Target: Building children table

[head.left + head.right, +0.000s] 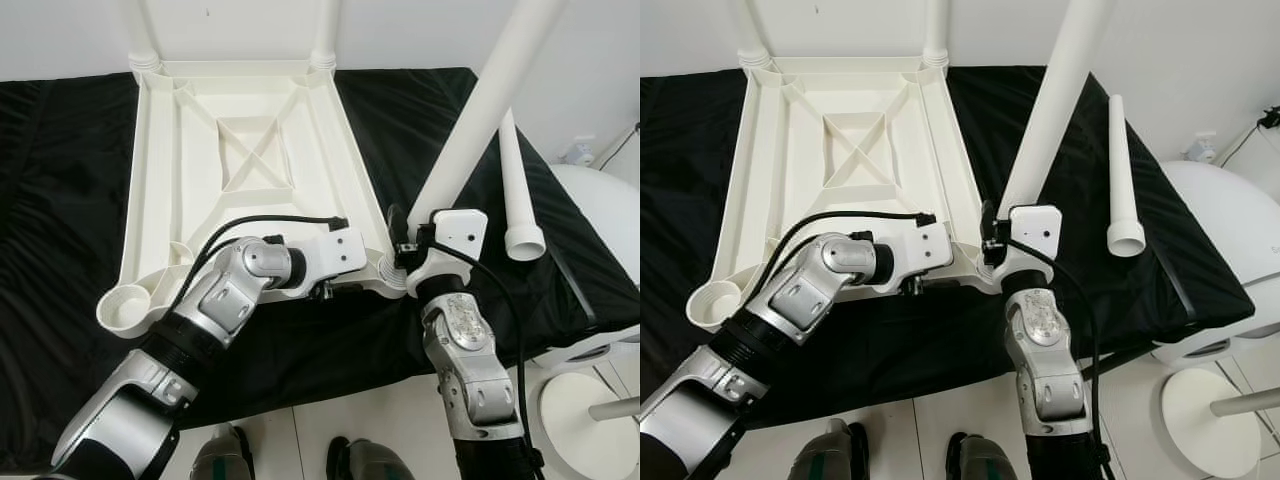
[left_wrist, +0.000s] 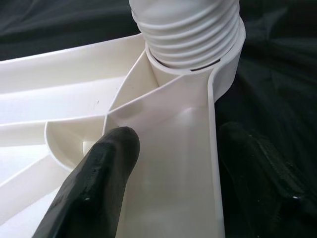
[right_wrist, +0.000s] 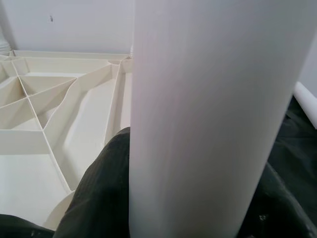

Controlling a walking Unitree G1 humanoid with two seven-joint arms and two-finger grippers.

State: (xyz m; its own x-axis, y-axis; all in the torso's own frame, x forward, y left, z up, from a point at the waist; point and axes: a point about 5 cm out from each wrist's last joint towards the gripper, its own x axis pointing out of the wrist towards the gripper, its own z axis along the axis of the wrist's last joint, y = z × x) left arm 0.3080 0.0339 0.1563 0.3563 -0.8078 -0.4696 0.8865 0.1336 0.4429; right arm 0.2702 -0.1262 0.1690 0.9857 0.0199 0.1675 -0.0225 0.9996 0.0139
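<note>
Two robot feet [image 1: 290,462] stand on the pale floor at the near edge, and just beyond them a black cloth [image 1: 60,220] covers the counter on which a white plastic tabletop [image 1: 240,150] lies upside down, ribs upward. At its near right corner the right claw [image 1: 408,243] is closed around a long white leg [image 1: 480,110] that slants up and away to the right, its ribbed lower end seated in the corner socket. The right wrist view adds the black fingers [image 3: 99,198] wrapped against the leg's smooth tube, with the ribbed underside behind. The left claw [image 1: 335,285] reaches along the near rim toward that same corner; the left wrist view shows what the head views hide, one finger [image 2: 94,188] lying inside the rim's channel and the other outside over the cloth, spread with the rim wall between them, and the leg's threaded base [image 2: 188,34] sitting in its collar just ahead. An empty round socket [image 1: 128,305] sits at the near left corner. To the right, a spare leg [image 1: 1122,175] lies loose on the cloth. At the far corners two more legs [image 1: 325,30] stand upright against the white wall. Right of the counter sits a white round stool [image 1: 590,400].
</note>
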